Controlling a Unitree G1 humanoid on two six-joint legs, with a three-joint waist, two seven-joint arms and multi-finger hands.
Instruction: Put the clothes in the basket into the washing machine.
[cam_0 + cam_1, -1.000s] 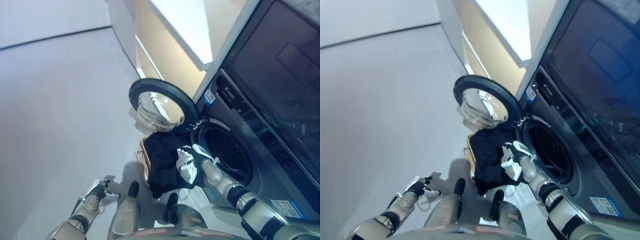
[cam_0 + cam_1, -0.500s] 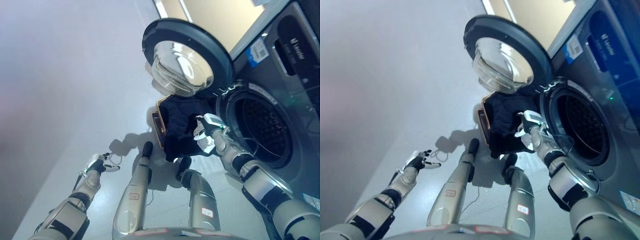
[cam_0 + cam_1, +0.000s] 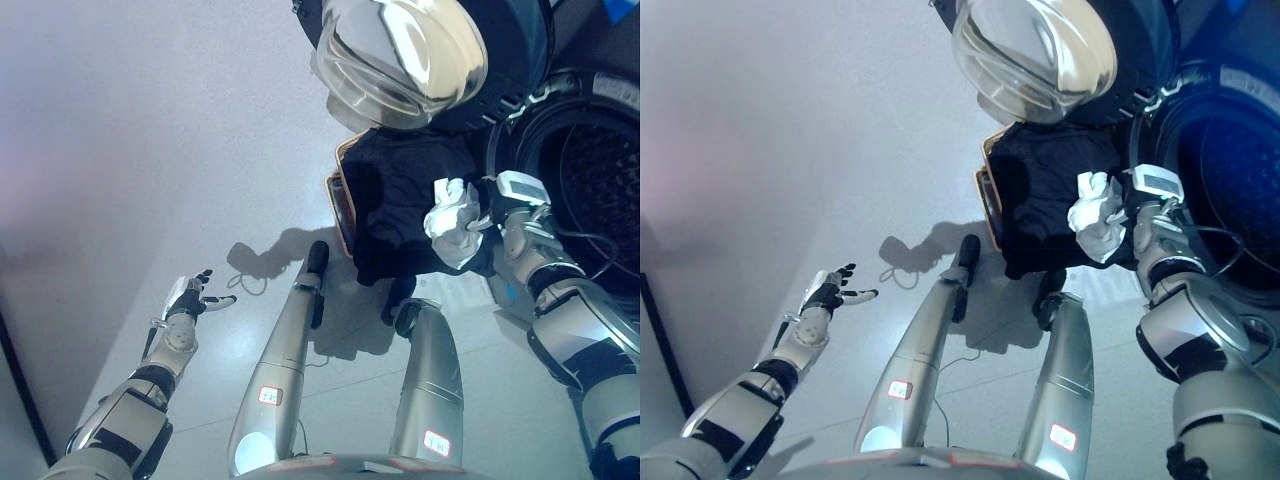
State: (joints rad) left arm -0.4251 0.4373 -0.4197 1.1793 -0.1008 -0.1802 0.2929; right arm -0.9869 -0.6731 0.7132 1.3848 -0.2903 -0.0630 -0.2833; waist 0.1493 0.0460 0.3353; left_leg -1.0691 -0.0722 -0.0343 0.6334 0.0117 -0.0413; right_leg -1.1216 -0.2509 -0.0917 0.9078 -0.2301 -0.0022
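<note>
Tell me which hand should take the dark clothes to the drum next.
Right. The right hand is already at the dark clothes over the basket, beside the open drum. The left hand hangs open far off over the floor.

Both head-mounted eye views look steeply down from close overhead, sharing the washing machine drum [image 3: 590, 190] at 2 o'clock and the floor [image 3: 120, 150] at 10 o'clock.

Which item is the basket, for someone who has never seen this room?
Find the washing machine with its round glass door swung open. Just below that door, on the floor, stands the basket: only its tan rim shows, since dark clothes are heaped over it.
</note>
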